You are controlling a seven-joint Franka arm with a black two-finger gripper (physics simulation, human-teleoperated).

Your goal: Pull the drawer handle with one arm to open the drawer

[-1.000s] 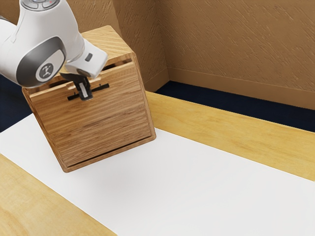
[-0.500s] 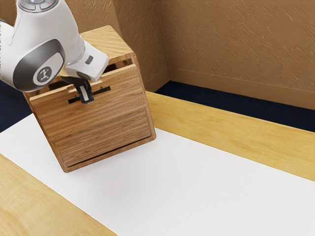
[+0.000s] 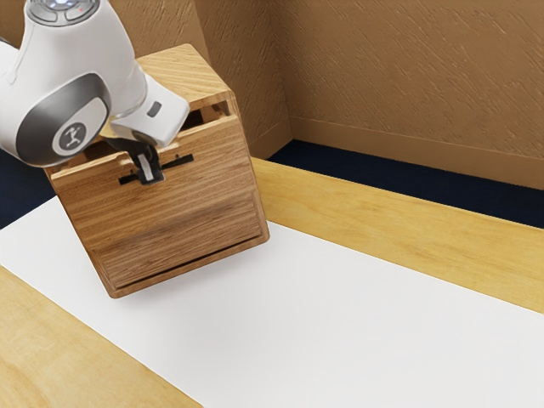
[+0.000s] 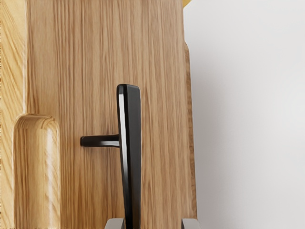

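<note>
A wooden cabinet (image 3: 183, 72) stands on the white mat at the exterior view's left. Its drawer front (image 3: 170, 212) sits slightly out of the cabinet, with a dark gap showing at its top right corner. A black bar handle (image 3: 174, 162) runs across the upper part of the drawer front. My gripper (image 3: 149, 170) is open around the handle near its middle, reaching in from the upper left. In the wrist view the handle (image 4: 129, 152) stands off the drawer front (image 4: 71, 71) on a short post, running down between my fingertips (image 4: 114, 223).
The white mat (image 3: 323, 323) covers the wooden table (image 3: 408, 229) to the right of the cabinet. Brown walls close in behind it, with a dark floor strip (image 3: 408, 178) at their foot.
The drawer front has slid a little out of the cabinet, and the gap at its top has widened. My gripper has moved slightly down and right with the handle.
</note>
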